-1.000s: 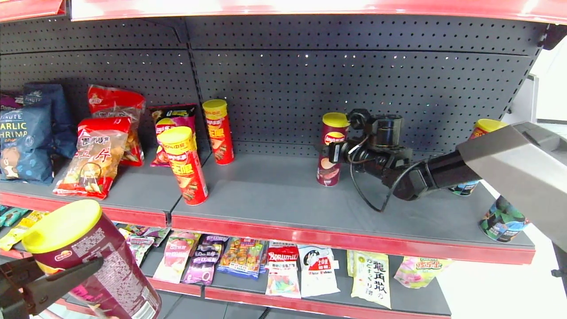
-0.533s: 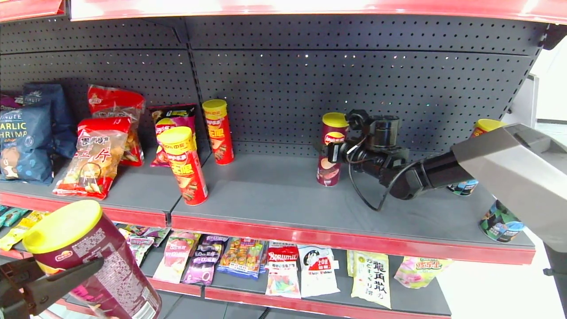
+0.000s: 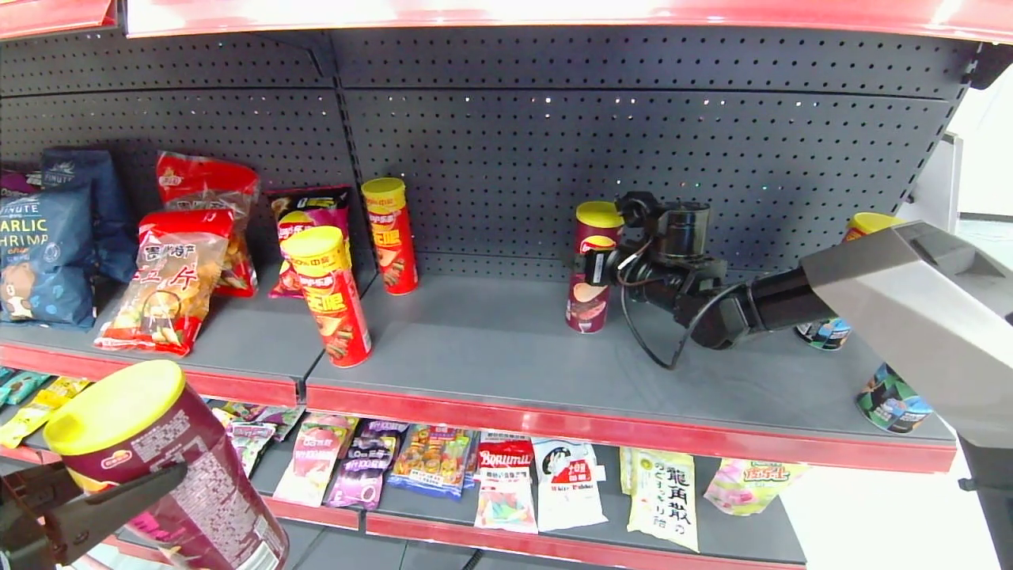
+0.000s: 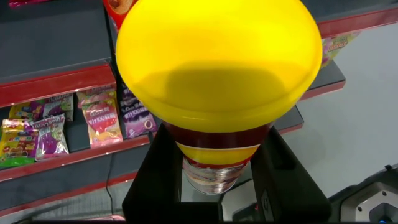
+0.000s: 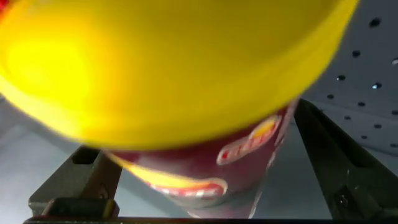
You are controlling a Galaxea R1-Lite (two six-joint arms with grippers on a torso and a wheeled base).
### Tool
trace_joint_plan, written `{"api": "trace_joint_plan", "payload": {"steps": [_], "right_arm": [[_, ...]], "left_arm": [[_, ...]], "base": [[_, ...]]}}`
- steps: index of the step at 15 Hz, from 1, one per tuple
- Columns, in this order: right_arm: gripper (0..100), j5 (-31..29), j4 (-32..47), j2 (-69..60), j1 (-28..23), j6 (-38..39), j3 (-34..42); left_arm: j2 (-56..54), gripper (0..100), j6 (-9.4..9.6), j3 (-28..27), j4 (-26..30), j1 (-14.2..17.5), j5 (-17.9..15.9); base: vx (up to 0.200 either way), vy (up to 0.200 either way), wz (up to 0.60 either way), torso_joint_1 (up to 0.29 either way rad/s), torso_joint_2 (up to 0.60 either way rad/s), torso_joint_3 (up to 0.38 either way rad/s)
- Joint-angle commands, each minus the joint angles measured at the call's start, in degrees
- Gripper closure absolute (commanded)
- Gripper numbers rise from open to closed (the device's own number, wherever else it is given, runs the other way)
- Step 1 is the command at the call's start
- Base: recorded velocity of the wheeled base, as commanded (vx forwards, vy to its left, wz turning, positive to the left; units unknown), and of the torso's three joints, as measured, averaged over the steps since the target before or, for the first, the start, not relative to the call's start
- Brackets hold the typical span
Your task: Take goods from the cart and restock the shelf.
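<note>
At the far left, low and in front of the shelving, the left claw (image 3: 134, 491) holds a maroon cardboard tube with a yellow plastic lid (image 3: 182, 443). It is clamped tight around the body of the tube, which leans a little. This tube waits for its turn and is well apart from the upper board.

On the grey metal shelf board with a red front edge (image 3: 491, 356) stand, from the left, blue foil snack bags (image 3: 47, 253), red plastic snack bags (image 3: 170, 277), and two red tubes with yellow lids (image 3: 332, 301), one nearer the front than the other. After them comes a wide free part of the board.

Further right, the second maroon tube with a yellow lid (image 3: 587, 305) stands upright on the board, near the perforated back wall. The right claw (image 3: 593, 265) is around its upper half, wide open and not yet pressing on it. I judge that this is the grasping step. The next move calls for closing the claw without tipping the tube.

A loose black cable loop (image 3: 649, 348) hangs under the right arm, close to the tube. Behind the arm is an orange tube with a yellow lid (image 3: 866, 226), and at the right end a dark green-blue can (image 3: 894, 396). Both may be brushed when the arm retreats. Small colourful packets (image 3: 506, 483) lie on the lower shelf.
</note>
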Motion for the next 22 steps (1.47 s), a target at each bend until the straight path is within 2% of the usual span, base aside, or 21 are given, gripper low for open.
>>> {"api": "trace_joint_plan", "payload": {"steps": [1,6,7,13,22], "right_arm": [[0,0.0,0.0,0.4,-0.1,0.0,-0.6],[0,0.0,-0.1,0.9,0.0,0.1,-1.3],[100,0.0,-0.1,0.9,-0.1,0.1,-1.5],[100,0.0,-0.1,0.0,0.5,0.1,-0.1],[100,-1.5,-0.8,-14.5,4.0,0.2,16.3]], "left_arm": [[0.3,100,-0.01,0.0,0.0,0.0,0.0],[0.3,100,-0.01,0.0,0.0,0.0,-0.1],[0.3,100,-0.01,0.0,0.0,0.0,-0.1],[0.0,100,-0.01,0.0,0.0,0.0,-0.1],[0.0,100,-0.19,-0.4,-0.1,0.0,-0.3]], "base": [[0.0,0.0,0.0,0.0,0.0,0.0],[0.0,0.0,0.0,0.0,0.0,0.0],[0.0,0.0,0.0,0.0,0.0,0.0],[0.0,0.0,0.0,0.0,0.0,0.0],[0.0,0.0,0.0,0.0,0.0,0.0]]}}
